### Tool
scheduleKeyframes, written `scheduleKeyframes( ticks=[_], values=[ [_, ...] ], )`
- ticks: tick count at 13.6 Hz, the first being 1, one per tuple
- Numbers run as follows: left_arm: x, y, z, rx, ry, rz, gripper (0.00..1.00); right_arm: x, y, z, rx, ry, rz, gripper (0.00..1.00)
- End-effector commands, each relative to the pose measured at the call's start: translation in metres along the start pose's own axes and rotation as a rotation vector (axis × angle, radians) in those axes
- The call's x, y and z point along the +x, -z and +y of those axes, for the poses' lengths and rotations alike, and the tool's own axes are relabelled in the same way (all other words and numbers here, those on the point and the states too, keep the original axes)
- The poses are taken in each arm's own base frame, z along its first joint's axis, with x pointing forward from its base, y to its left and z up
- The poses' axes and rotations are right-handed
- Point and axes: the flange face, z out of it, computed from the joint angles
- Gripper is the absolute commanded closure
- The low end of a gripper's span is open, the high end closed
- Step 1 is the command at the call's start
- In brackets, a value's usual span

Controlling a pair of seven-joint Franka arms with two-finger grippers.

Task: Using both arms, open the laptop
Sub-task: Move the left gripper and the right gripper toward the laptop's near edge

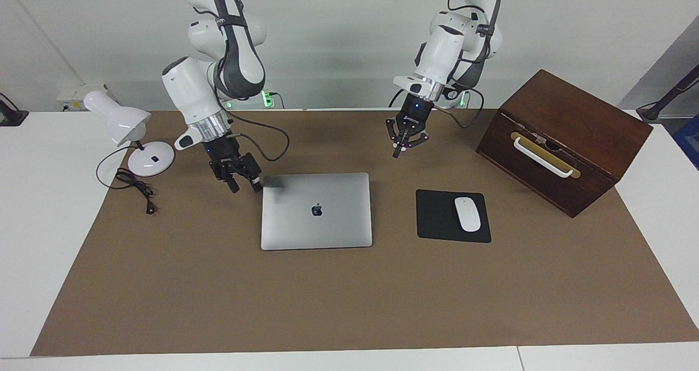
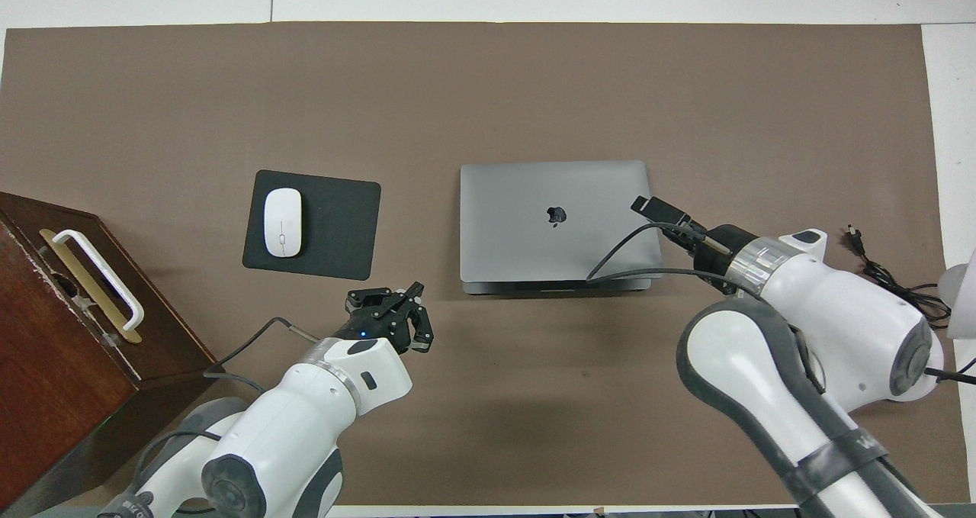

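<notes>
The laptop (image 1: 316, 211) lies shut mid-bench (image 1: 327, 305). Toward the left arm's end sits a mouse pad (image 1: 437, 218) with a mouse (image 1: 467, 213) on it, then a wooden box (image 1: 562, 141) nearer the robots. A lamp (image 1: 128, 133) stands toward the right arm's end
</notes>
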Motion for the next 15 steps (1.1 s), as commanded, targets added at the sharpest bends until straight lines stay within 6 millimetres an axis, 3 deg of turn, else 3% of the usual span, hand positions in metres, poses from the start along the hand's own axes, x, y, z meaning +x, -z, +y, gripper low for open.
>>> scheduleKeyframes(
  ticks=[1, 6, 9, 13, 15],
  values=[
    [-0.009, -0.013, 0.006, 0.006, -0.010, 0.035, 1.00, -0.040, -0.016, 0.000, -0.043, 0.099, 0.066, 0.00],
    [-0.018, -0.025, 0.013, 0.011, -0.027, 0.064, 1.00, -0.075, -0.015, 0.009, -0.091, 0.287, 0.119, 0.00],
    [-0.033, -0.050, 0.016, 0.025, -0.048, 0.052, 1.00, -0.084, -0.012, 0.016, -0.110, 0.360, 0.129, 0.00],
    [-0.033, -0.057, 0.017, 0.025, -0.042, 0.045, 1.00, -0.089, 0.005, 0.027, -0.111, 0.427, 0.133, 0.00],
    [-0.025, -0.077, 0.023, 0.024, -0.048, 0.041, 1.00, -0.091, 0.008, 0.032, -0.117, 0.454, 0.132, 0.00]
  ],
)
